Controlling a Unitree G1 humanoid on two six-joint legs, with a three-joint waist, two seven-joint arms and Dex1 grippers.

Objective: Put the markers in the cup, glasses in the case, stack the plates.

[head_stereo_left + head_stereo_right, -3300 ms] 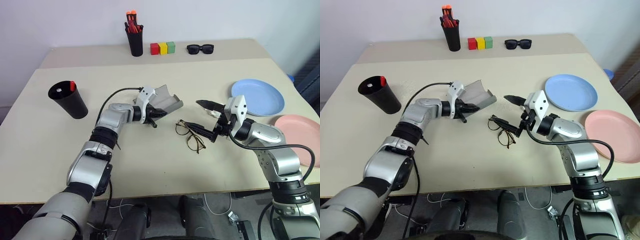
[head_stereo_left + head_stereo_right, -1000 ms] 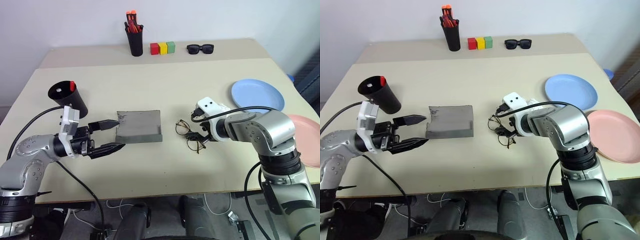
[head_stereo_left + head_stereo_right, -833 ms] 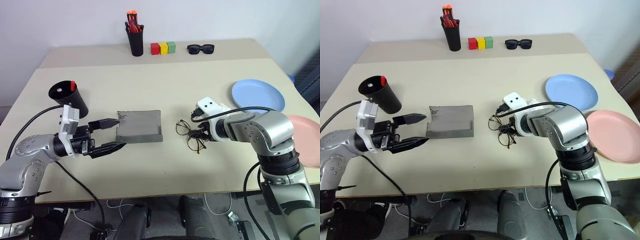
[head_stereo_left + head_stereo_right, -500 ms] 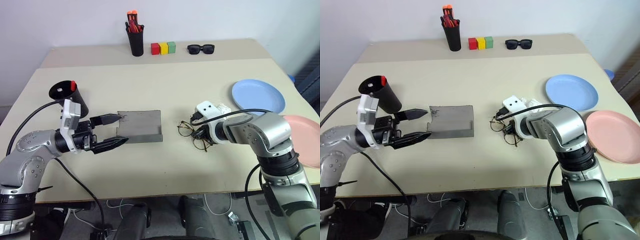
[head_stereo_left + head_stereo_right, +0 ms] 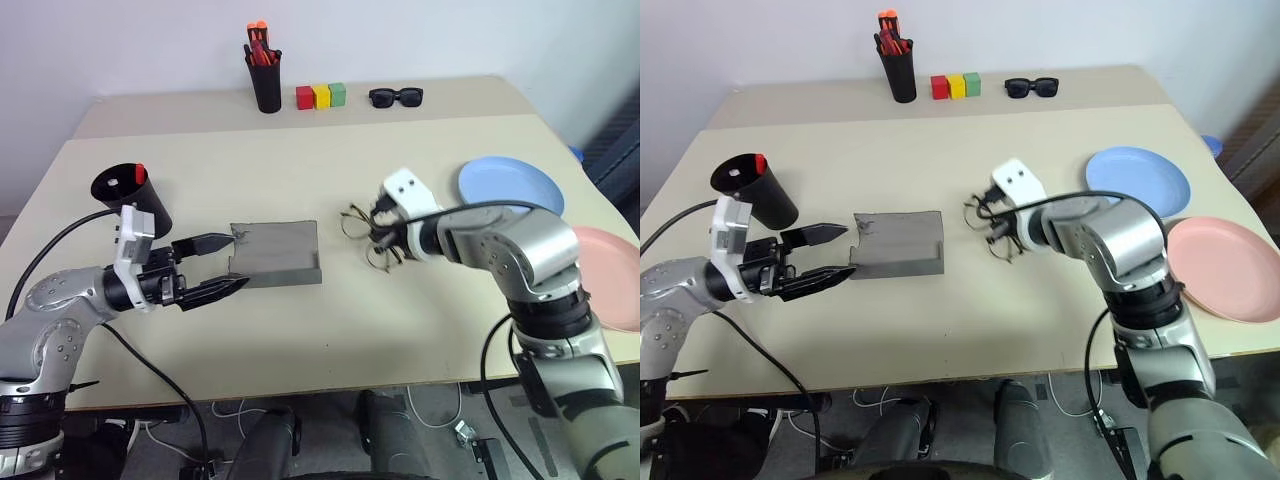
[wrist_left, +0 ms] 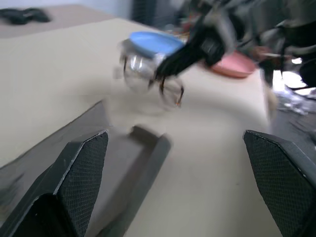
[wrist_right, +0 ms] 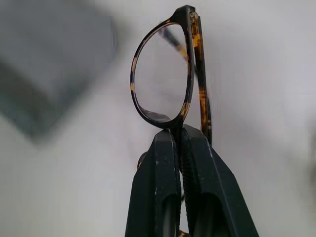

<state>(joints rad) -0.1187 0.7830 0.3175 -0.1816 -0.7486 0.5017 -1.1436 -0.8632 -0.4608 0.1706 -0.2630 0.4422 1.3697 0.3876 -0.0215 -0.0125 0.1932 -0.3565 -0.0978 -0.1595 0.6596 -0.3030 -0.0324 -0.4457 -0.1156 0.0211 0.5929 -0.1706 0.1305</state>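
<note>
From my head, my right gripper (image 5: 385, 232) is clamped on the glasses (image 5: 364, 232), holding them off the table (image 5: 330, 330). The open case (image 5: 275, 254) lies at nine o'clock of them — the cup (image 5: 132, 199) sits beyond it. My left gripper (image 5: 222, 266) stands spread wide just beside the case, holding nothing.

Left wrist: my fingers (image 6: 74, 170) splay apart, the case (image 6: 118, 163) between them.

Right wrist: my fingertips (image 7: 165, 153) pinch the glasses (image 7: 165, 74) at the frame.

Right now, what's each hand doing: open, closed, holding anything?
Left hand: open, holding nothing, beside the open case.
Right hand: closed on the glasses, lifted off the table.
</note>
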